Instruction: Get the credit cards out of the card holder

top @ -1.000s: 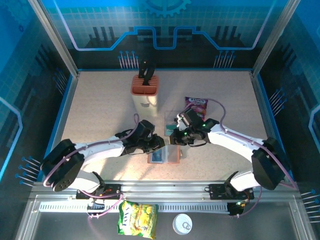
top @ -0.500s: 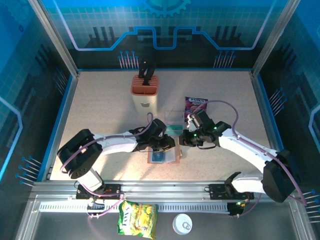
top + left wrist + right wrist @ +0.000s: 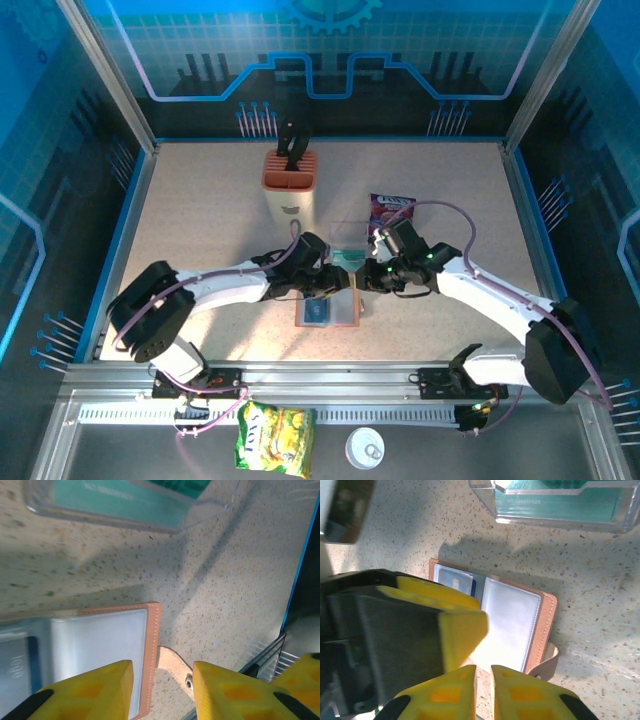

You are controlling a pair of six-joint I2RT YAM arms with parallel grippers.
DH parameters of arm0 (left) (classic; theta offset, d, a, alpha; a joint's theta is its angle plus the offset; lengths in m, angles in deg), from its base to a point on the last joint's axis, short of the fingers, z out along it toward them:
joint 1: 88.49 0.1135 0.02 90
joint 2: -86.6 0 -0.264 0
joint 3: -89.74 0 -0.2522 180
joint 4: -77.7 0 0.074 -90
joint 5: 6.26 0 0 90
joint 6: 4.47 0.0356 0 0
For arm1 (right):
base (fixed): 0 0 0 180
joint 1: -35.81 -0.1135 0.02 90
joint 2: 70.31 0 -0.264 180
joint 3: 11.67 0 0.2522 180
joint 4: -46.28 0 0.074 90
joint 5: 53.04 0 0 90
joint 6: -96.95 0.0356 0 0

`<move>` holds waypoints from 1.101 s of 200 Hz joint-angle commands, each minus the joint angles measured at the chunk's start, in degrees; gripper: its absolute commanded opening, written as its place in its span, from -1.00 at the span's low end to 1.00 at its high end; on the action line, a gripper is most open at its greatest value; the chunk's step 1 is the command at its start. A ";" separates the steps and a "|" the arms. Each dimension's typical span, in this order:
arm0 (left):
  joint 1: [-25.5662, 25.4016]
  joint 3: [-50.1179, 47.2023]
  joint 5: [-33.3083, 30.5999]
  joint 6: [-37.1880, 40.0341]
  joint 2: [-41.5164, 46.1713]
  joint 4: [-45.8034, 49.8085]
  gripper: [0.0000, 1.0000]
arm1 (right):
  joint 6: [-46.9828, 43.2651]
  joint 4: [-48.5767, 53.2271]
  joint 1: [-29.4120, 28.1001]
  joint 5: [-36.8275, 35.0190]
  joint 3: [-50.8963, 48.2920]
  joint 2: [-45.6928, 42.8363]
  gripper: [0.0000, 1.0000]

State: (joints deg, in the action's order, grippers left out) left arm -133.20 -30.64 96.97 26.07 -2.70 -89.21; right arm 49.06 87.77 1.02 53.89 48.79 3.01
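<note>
Brown card holder (image 3: 330,314) lies open flat on the table, long axis left-right, directly under both grippers. Left gripper (image 3: 162,690): jaws apart over its strap edge. Right gripper (image 3: 483,680): jaws nearly together, nothing between. Blue card (image 3: 466,586) sits in the far pocket, nearer the left arm. Clear tray (image 3: 485,492) of teal cards (image 3: 555,505) lies just beyond

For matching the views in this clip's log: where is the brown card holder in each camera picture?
Top external: card holder lies open near the picture's centre.
Left wrist: card holder at lower left, cut by the bottom edge.
Right wrist: card holder at centre, pockets up.
Shared landmark: clear tray holding teal cards, just beyond it.
</note>
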 commanded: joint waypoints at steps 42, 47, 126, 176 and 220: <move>2.72 -6.56 -6.17 5.18 10.41 10.97 -0.28 | 1.57 -2.50 -3.09 2.21 3.27 5.64 -0.69; 2.90 -7.10 -6.47 5.27 10.77 11.24 -0.28 | 1.65 -2.58 -3.49 2.22 3.39 6.19 -0.69; 3.12 -12.62 -8.57 5.80 11.51 12.49 -0.35 | 2.19 -4.53 -7.95 3.19 8.53 14.32 -0.65; 3.01 -14.43 -6.00 4.13 9.85 9.28 -0.36 | 2.25 -5.73 -8.32 3.65 8.60 16.45 -0.64; 2.95 -14.81 -5.19 3.27 11.16 9.63 -0.40 | 2.71 -7.29 -8.70 4.60 8.69 18.12 -0.64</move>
State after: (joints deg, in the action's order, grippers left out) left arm -130.42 -44.82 90.50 29.98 7.79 -80.01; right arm 50.94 81.71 -6.65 57.10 56.07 19.54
